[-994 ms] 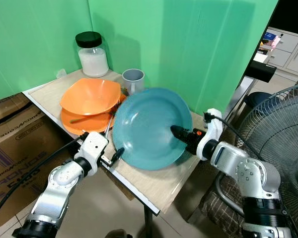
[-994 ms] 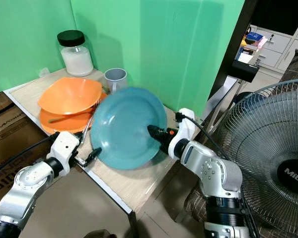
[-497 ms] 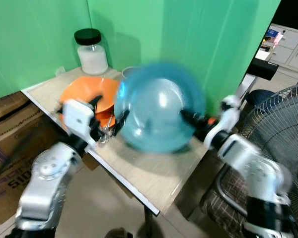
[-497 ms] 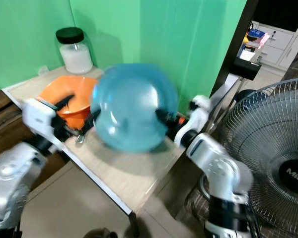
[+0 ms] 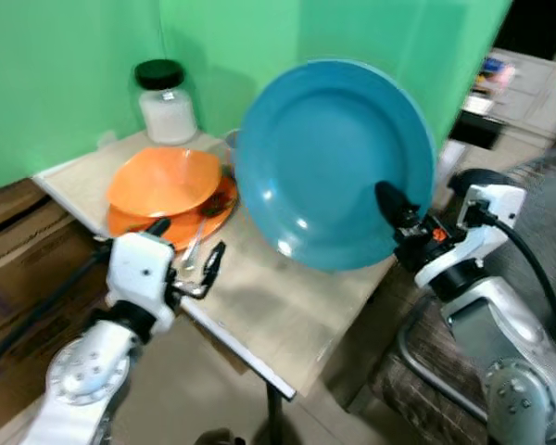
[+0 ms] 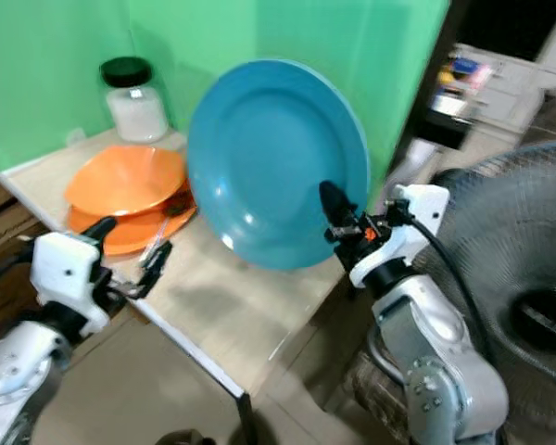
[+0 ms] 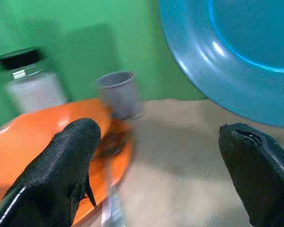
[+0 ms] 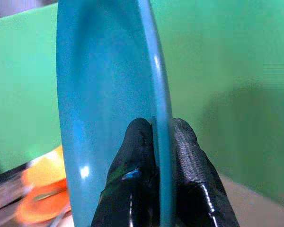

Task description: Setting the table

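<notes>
A glass jar (image 5: 165,100) with a black lid stands at the far left corner of the wooden table (image 5: 287,320), against the green backdrop (image 5: 65,65). Just in front of it, an orange bowl (image 5: 162,181) sits nested on an orange plate (image 5: 208,206), with cutlery (image 5: 193,243) lying across the plate's near edge and a grey cup (image 7: 119,93) standing just behind. The left gripper (image 5: 183,260) hovers at the table's near-left edge, its two black fingers (image 7: 68,161) spread wide apart and holding nothing, the orange stack on one side of its wrist view and bare tabletop ahead. The stretch of table from the orange stack to the near-right corner lies bare, a soft shadow across it. Above that open stretch, the blue plate (image 5: 338,162) is held up off the table, tilted nearly upright with its hollow face turned toward the camera. The right gripper (image 5: 397,215) holds it at the lower right rim, its fingers (image 8: 139,161) clamped together on the rim, one pad on each face of the plate. Beyond the table's right edge sit a dark chair frame and blurred furniture.
</notes>
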You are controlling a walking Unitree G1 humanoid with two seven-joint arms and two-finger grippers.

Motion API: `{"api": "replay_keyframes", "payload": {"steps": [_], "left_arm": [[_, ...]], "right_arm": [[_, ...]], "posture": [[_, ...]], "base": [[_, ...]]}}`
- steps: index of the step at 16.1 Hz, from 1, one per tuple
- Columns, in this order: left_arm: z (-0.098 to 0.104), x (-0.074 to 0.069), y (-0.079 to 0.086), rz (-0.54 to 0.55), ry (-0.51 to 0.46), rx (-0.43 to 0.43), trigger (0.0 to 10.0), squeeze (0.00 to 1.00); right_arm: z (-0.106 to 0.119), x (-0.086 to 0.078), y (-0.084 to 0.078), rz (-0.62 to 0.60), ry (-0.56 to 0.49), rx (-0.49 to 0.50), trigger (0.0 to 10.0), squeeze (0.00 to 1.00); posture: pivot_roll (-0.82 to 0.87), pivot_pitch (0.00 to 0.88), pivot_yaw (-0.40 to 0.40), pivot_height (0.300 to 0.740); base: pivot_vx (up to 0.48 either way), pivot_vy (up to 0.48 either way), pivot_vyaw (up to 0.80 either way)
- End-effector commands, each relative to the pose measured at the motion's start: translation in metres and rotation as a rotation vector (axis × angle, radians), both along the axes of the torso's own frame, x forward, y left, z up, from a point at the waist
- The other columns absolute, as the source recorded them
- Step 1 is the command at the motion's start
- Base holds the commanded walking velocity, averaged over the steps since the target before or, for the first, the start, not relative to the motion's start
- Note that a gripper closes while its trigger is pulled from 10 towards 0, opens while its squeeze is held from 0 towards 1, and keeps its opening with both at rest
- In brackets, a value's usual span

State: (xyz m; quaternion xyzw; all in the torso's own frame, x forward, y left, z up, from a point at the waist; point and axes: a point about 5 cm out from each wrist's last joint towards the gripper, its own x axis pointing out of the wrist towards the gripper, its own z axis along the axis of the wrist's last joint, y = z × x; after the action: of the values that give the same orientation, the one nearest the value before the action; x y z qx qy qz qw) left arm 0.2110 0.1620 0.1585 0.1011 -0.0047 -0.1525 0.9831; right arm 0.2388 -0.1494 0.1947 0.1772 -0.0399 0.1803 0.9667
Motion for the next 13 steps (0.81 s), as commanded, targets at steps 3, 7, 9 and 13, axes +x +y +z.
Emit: {"api": "replay_keyframes", "payload": {"steps": [3,7,9,13], "left_arm": [[0.016,0.006,0.011,0.160,-0.114,-0.045,10.0,0.28],[0.022,0.005,0.011,0.237,-0.181,-0.059,10.0,0.52],[0.024,0.005,0.014,0.250,-0.187,-0.076,10.0,0.53],[0.029,0.007,0.017,0.206,-0.149,-0.120,10.0,0.30]], "right_arm": [[0.011,-0.004,-0.006,-0.058,-0.082,-0.006,10.0,0.00],[0.018,-0.003,0.000,-0.042,-0.138,0.016,10.0,0.00],[0.021,-0.003,0.000,-0.054,-0.182,0.002,10.0,0.00],[0.017,0.001,-0.002,-0.134,-0.194,-0.031,10.0,0.00]], "posture": [[0.09,0.000,-0.002,0.740],[0.11,0.000,-0.017,0.740],[0.11,0.000,-0.017,0.740],[0.11,0.000,-0.016,0.740]], "base": [[0.000,0.000,-0.79],[0.000,0.000,-0.80],[0.000,0.000,-0.80],[0.000,0.000,-0.80]]}}
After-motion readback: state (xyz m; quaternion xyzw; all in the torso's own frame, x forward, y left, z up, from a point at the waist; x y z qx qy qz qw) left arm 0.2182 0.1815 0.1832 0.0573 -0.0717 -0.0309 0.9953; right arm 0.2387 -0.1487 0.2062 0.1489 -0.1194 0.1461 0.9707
